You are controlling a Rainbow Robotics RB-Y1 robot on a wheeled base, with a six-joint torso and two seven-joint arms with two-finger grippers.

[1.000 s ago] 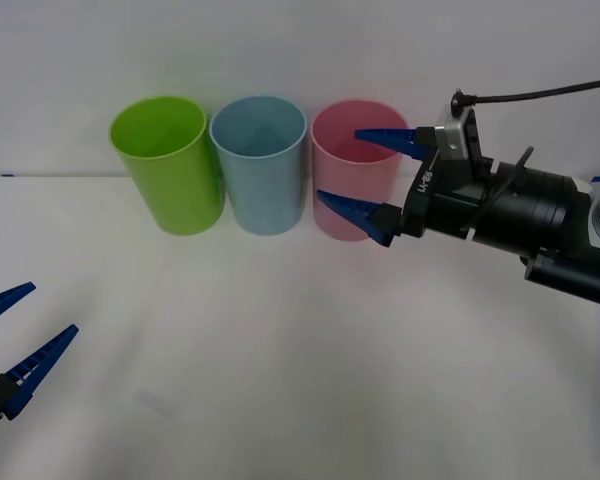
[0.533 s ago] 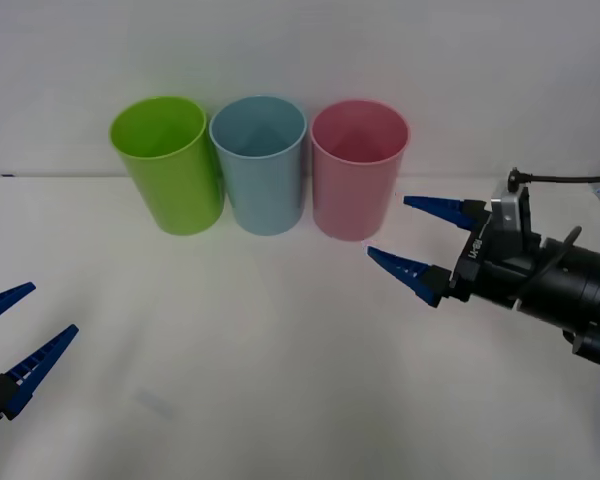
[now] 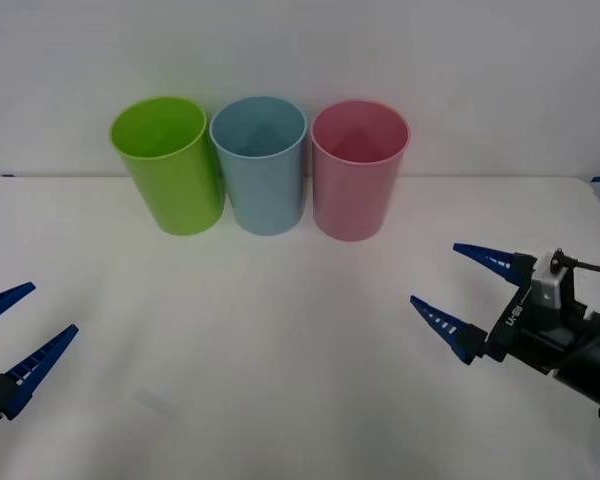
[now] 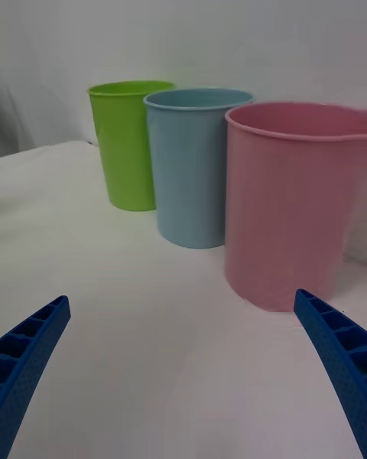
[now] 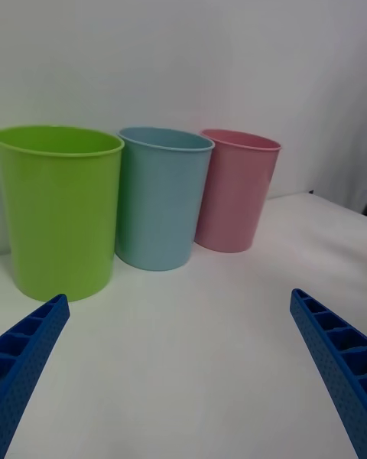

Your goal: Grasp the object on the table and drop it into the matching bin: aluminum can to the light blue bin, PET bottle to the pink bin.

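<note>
Right gripper sits lower right over the white worktop, jaws spread wide and holding nothing. Left gripper at lower left, jaws open and empty too. Light blue bin and pink bin stand side by side up top.

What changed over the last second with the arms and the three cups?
The right pincer, open and empty, drew back from the rim of the tall pink plastic bin down toward the robot's right. The left pincer, the light blue bin and the lime green bin stayed put.

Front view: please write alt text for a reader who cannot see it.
Three bins stand in a row at the back of the white table: lime green bin, light blue bin, pink bin. The open right gripper and open left gripper hover near the table's sides.
</note>
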